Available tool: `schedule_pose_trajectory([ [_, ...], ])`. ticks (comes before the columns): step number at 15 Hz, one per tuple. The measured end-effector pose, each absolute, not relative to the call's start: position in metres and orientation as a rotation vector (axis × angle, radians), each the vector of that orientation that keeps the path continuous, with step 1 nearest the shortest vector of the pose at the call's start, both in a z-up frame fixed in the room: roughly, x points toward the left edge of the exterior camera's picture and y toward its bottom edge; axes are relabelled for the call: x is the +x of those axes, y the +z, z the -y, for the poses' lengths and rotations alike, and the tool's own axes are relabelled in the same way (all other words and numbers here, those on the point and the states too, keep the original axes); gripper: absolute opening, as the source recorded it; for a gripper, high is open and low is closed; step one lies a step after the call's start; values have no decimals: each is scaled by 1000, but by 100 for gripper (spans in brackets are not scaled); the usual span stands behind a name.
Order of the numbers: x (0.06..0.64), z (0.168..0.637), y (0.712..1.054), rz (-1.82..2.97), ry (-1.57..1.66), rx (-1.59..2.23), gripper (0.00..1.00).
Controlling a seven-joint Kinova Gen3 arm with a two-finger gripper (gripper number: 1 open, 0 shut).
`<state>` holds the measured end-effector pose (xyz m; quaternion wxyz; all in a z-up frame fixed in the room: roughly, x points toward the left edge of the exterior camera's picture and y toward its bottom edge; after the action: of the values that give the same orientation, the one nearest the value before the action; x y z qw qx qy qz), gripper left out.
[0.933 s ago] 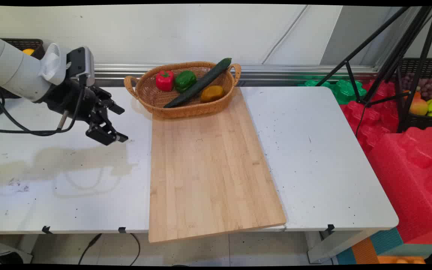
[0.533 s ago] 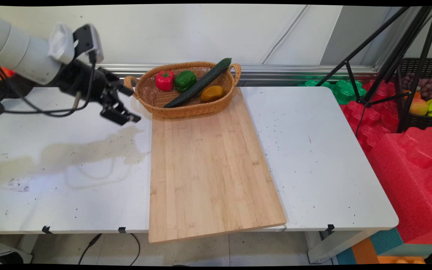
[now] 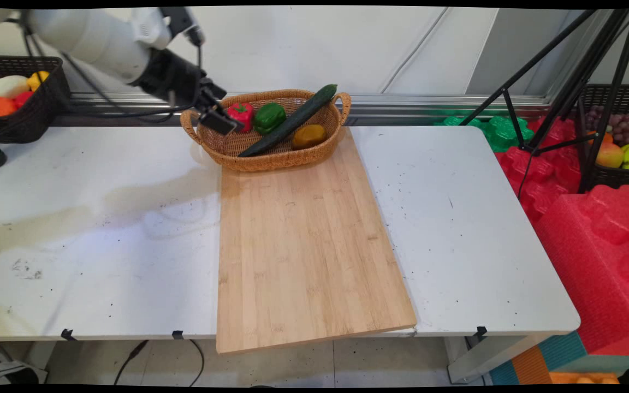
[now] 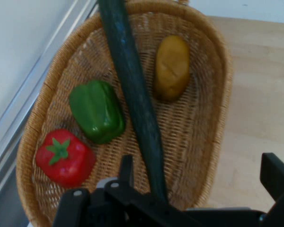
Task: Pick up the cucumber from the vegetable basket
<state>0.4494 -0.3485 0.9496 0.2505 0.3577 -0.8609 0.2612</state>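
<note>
White table (image 3: 101, 229) carries a wooden cutting board (image 3: 303, 245), and a wicker basket (image 3: 271, 155) sits on the board's far end. Inside lie a red pepper (image 3: 239, 116), green pepper (image 3: 269, 117), long cucumber (image 3: 292, 119) and brownish potato (image 3: 309, 136). Above the basket's left end hangs a black gripper (image 3: 217, 120), its fingers spread wide and holding nothing, nearest the red pepper.

One camera sits high by the table's (image 3: 101, 180) near side, looking across at the wall; the hand camera looks down close into the basket (image 3: 221, 144) (image 4: 213, 61); both see it.
</note>
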Motion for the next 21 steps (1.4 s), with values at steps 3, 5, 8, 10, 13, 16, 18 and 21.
schedule_pose_trajectory([
  [3, 437, 386, 936, 2359, 726, 1015, 100],
  [5, 432, 403, 926, 2369, 726, 1042, 100],
  [8, 425, 434, 906, 2383, 719, 1099, 100],
  [10, 422, 452, 893, 2392, 709, 1133, 100],
  [13, 419, 473, 872, 2408, 676, 1184, 100],
  [16, 416, 486, 856, 2419, 640, 1222, 100],
  [18, 414, 493, 846, 2422, 617, 1244, 100],
  [21, 413, 502, 832, 2424, 583, 1281, 100],
])
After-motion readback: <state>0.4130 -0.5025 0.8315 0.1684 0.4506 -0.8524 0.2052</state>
